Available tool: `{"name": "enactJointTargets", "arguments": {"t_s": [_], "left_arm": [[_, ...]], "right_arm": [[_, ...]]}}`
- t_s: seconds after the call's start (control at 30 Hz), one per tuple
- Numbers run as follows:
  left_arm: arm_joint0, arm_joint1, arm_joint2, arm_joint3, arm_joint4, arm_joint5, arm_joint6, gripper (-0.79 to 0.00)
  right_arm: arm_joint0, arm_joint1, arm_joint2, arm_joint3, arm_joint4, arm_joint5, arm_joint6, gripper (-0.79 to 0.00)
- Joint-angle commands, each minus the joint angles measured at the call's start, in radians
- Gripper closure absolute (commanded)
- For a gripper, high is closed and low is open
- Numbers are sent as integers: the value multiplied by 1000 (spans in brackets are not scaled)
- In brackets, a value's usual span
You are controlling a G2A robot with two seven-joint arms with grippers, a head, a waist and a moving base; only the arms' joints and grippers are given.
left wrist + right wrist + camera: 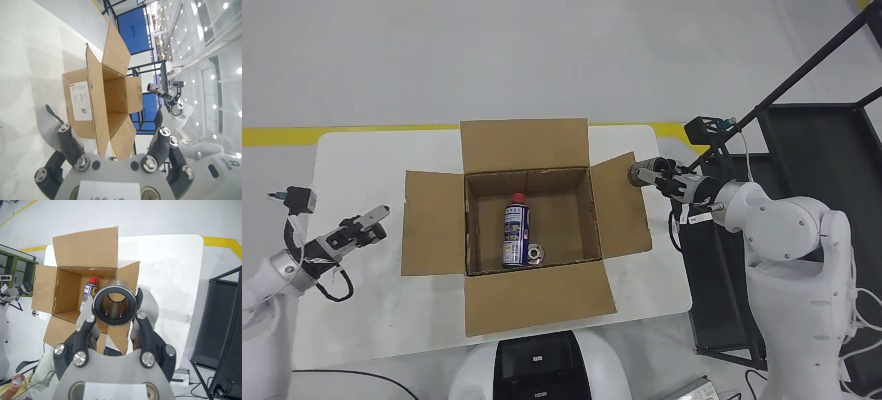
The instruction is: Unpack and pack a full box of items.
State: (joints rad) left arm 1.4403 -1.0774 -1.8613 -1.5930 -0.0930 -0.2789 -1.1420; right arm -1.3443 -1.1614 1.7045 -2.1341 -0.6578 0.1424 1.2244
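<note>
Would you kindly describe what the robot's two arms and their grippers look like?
The left arm and right arm have smooth, rounded white shells. The left gripper and right gripper match: a grey metal base plate with a white label, black linkages with silver screws, and two curved pale grey fingers with dark inner edges. Black cables loop by the wrists.

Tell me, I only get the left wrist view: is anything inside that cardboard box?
Observer: Yes, the top view shows a red-capped spray can in the box.
Operator: Anything else in there?
Observer: A small round metal part near the can's base.
Operator: And the shiny tube beyond the box?
Observer: Seen from the right wrist view, where the right gripper grips it, it is hollow with rows of tiny balls inside.
</note>
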Motion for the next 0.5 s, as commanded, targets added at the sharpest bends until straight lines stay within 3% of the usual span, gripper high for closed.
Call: {"name": "enactJointTargets", "arguments": {"t_s": [0.0,0.37,0.4,0.43,0.47], "left_arm": [[-27,2,30,40,-1,-11,-15,-785],[-174,10,163,209,-40,-55,-112,-785],[-184,11,169,217,-49,-57,-118,-539],[-192,12,176,222,-51,-60,-124,-166],[-199,13,182,227,-54,-64,-131,0]], "right_arm": [[0,0,0,0,0,0,0,0],[0,0,0,0,0,0,0,0],[0,0,0,0,0,0,0,0],[0,0,0,0,0,0,0,0],[0,0,0,0,0,0,0,0]]}}
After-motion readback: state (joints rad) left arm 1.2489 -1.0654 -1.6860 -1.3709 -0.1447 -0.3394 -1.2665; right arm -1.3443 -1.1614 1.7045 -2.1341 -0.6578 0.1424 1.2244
